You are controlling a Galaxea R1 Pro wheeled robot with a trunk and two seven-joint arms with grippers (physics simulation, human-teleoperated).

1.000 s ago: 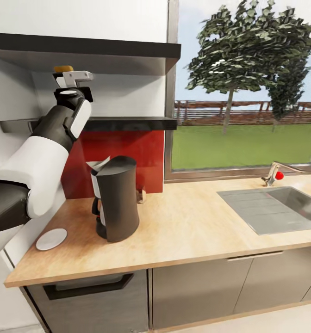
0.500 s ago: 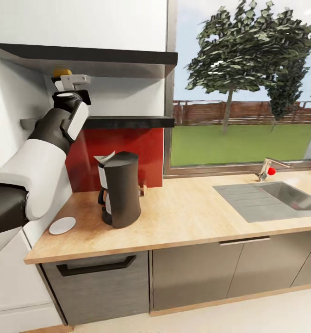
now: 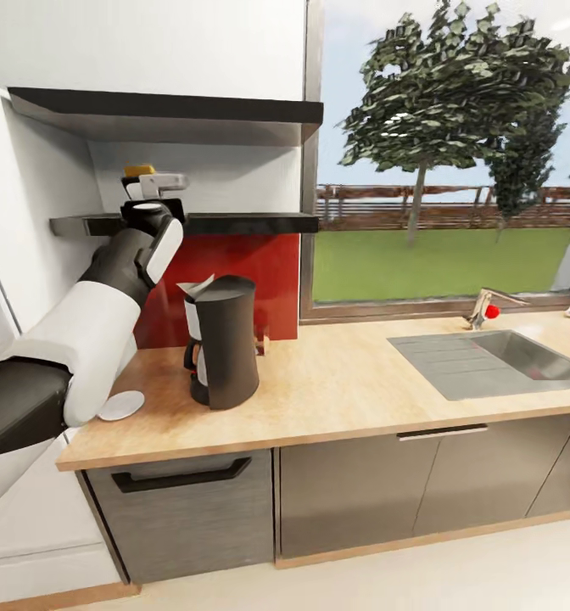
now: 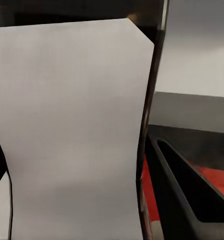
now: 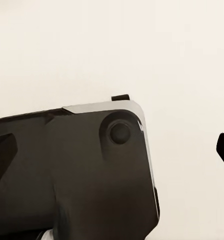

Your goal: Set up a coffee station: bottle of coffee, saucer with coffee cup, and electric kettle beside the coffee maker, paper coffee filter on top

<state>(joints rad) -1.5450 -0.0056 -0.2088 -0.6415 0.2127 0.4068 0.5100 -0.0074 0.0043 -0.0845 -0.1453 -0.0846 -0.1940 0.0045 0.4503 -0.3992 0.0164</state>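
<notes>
We had lowered our left gripper (image 3: 153,180), clamped on the coffee bottle (image 3: 138,170), off the shelf (image 3: 234,222) toward the coffee maker (image 3: 224,352).

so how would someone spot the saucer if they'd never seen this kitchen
Start at the wooden countertop under the window and go to its far end from the sink, where the tall dark coffee maker stands. The saucer lies flat beside it, toward the counter's front corner. It is the small white round disc, with nothing on it.
</notes>
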